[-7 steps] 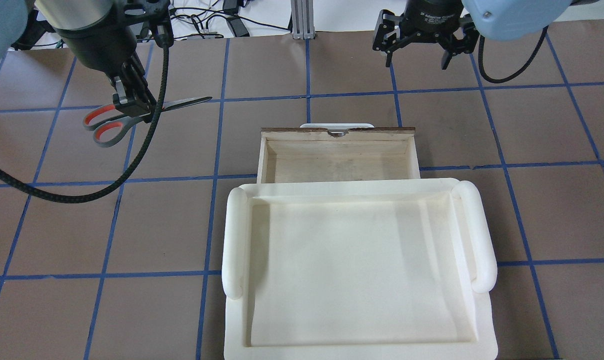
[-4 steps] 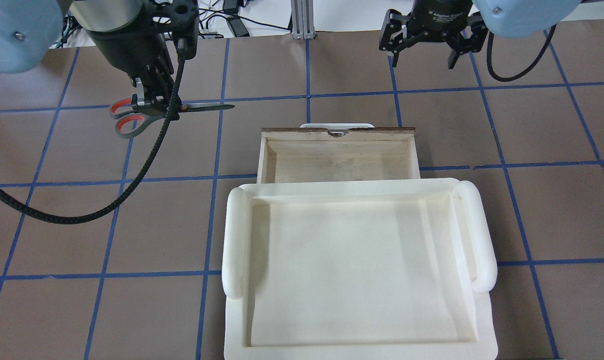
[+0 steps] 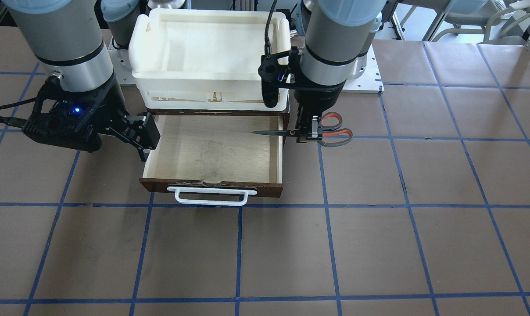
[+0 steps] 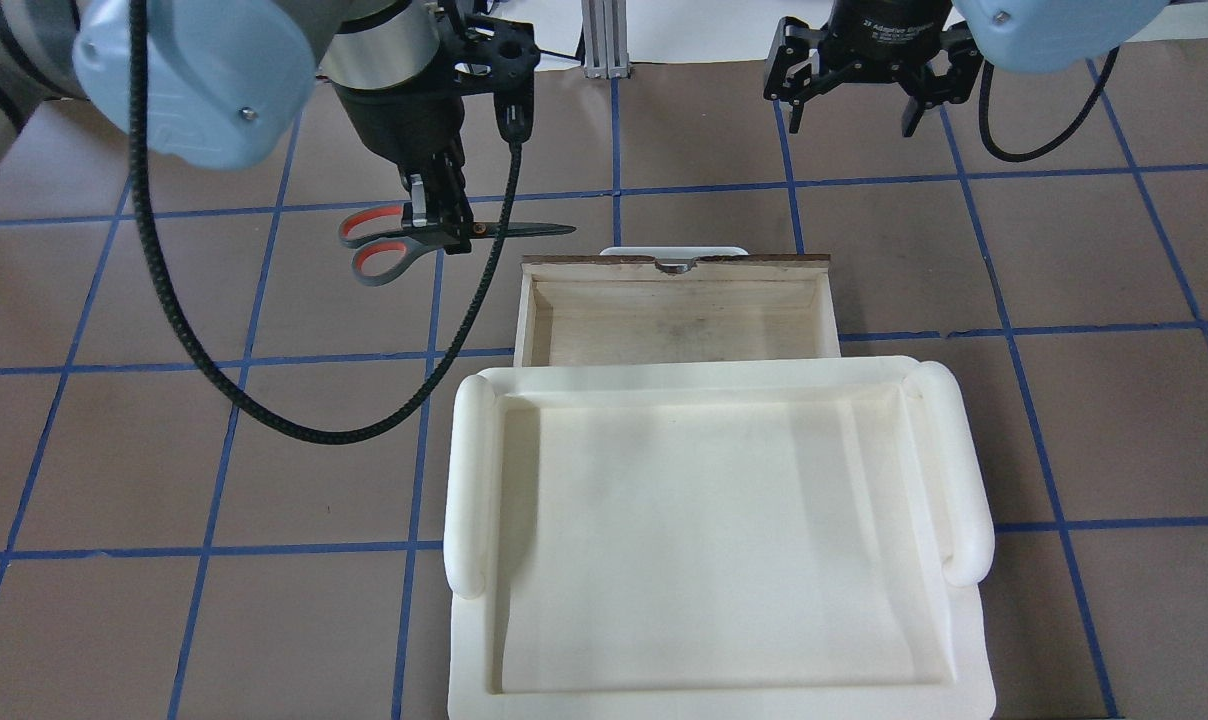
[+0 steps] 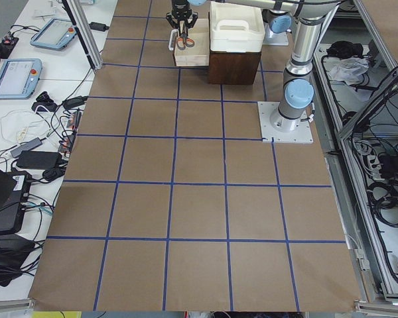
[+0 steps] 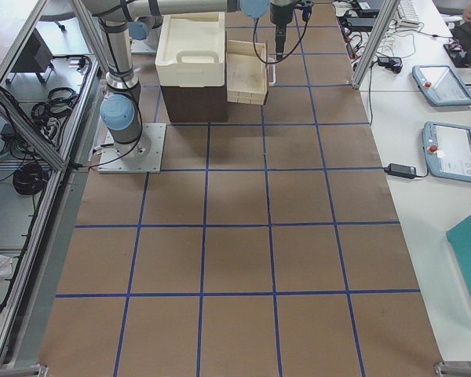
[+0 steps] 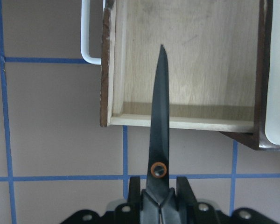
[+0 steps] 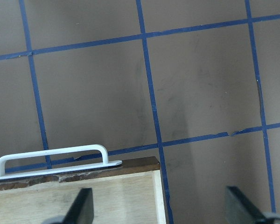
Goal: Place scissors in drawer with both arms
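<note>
At the upper left of the overhead view, the scissors [image 7: 159, 126] are pinched by the left hand [image 4: 436, 218] just behind the orange-ringed pivot, clear of the desk [image 4: 164, 450]. The blades are shut and held level, pointing toward the frame's centre. This grip is judged to suit a flat lay-down, since the long dark metal is aimed along the opening and the grey, orange-lined loops trail outside it. In the left wrist view the tip is seen over the pale interior, while the pivot and handles hang beyond the side wall. A black braided cable [image 4: 264, 420] is draped in a loop below the arm. At the centre, the drawer [image 4: 664, 340] is pulled out toward the top of the frame, so its plywood floor is exposed. Its walls are thin and pale, its front is dark brown with a chipped edge, and a slim white bar handle [image 4: 674, 250] is fixed there. Below it, a smooth cream plastic tray [image 4: 704, 520] with rounded side grips is seen. At the upper right, the right hand [image 4: 844, 105] is spread and holds nothing. It is parked beyond the drawer front, probably so the bar can be reached for closing. The desk is matte brown, gridded with blue tape.
</note>
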`<state>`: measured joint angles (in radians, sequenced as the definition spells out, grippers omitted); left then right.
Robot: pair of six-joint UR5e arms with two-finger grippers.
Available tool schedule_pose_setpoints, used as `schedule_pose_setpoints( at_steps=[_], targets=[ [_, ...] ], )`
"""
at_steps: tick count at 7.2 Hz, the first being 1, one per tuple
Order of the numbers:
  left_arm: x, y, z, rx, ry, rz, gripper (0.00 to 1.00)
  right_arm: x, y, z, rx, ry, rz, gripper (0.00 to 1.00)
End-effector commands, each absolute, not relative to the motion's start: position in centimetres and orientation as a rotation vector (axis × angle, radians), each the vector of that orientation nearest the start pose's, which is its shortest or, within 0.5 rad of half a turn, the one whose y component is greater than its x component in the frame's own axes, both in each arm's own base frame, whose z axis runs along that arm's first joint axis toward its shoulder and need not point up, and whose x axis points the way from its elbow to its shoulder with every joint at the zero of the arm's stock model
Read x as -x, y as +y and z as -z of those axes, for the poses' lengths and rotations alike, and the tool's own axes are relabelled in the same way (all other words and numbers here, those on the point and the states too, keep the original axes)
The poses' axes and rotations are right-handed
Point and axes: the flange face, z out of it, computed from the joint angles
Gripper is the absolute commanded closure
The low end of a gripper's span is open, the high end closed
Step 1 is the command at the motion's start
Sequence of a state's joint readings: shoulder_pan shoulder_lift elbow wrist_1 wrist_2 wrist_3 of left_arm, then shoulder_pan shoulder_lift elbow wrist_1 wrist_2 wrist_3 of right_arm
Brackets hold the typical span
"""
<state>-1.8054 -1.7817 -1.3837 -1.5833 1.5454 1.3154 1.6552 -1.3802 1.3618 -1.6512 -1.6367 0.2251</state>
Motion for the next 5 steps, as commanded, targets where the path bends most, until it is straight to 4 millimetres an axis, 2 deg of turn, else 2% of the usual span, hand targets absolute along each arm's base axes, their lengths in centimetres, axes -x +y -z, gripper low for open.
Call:
schedule_pose_setpoints(
  at_steps=[1, 2, 3, 4, 5],
  targets=[
    [31.8, -54.7, -44.7, -2.229, 2.269, -0.031, 0.94, -17.0, -57.0, -49.8, -0.222, 3.189, 0.175, 0.00],
    [35.1, -54.4, -42.8, -2.217, 2.288, -0.067, 0.94, -16.9, -57.0, -49.8, -0.224, 3.189, 0.173, 0.00],
    [37.5, -54.5, -41.5, -2.205, 2.289, -0.030, 0.94, -16.8, -57.1, -49.8, -0.226, 3.189, 0.173, 0.00],
    [39.7, -54.0, -40.3, -2.241, 2.249, -0.015, 0.94, -16.8, -57.0, -49.8, -0.229, 3.189, 0.170, 0.00],
    [41.1, -53.3, -39.6, -2.274, 2.220, -0.016, 0.94, -16.8, -57.0, -49.9, -0.231, 3.188, 0.175, 0.00]
  ],
)
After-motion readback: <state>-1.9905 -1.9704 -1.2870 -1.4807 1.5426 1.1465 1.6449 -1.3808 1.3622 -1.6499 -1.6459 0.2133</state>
